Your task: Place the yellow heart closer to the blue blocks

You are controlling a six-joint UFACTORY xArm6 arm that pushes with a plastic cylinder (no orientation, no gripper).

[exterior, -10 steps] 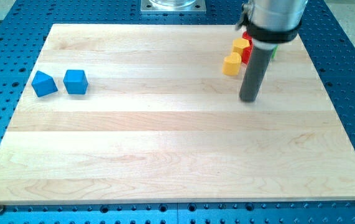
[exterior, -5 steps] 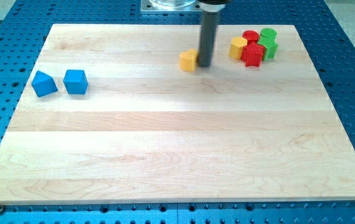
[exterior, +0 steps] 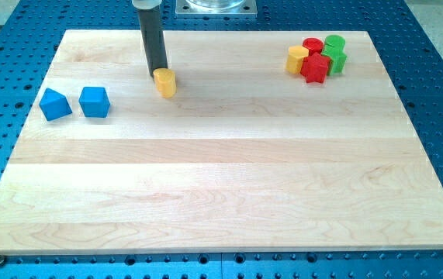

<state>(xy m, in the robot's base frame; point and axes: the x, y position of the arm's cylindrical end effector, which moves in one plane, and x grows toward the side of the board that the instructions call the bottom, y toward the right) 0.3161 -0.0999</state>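
Observation:
The yellow heart (exterior: 165,82) lies on the wooden board, left of centre near the view's top. My tip (exterior: 157,74) touches its upper left edge, just above it. Two blue blocks sit at the view's left: a blue angular block (exterior: 54,104) and a blue cube (exterior: 95,101), side by side. The heart is a short way to the right of the blue cube, with a gap between them.
A cluster stands at the view's top right: a yellow block (exterior: 297,59), a red star-like block (exterior: 315,68), a red cylinder (exterior: 313,46), and two green blocks (exterior: 335,51). The board (exterior: 221,194) rests on a blue perforated table.
The rod has swept from the view's right to the left, and the yellow heart has slid left with it, from beside the cluster to near the blue blocks.

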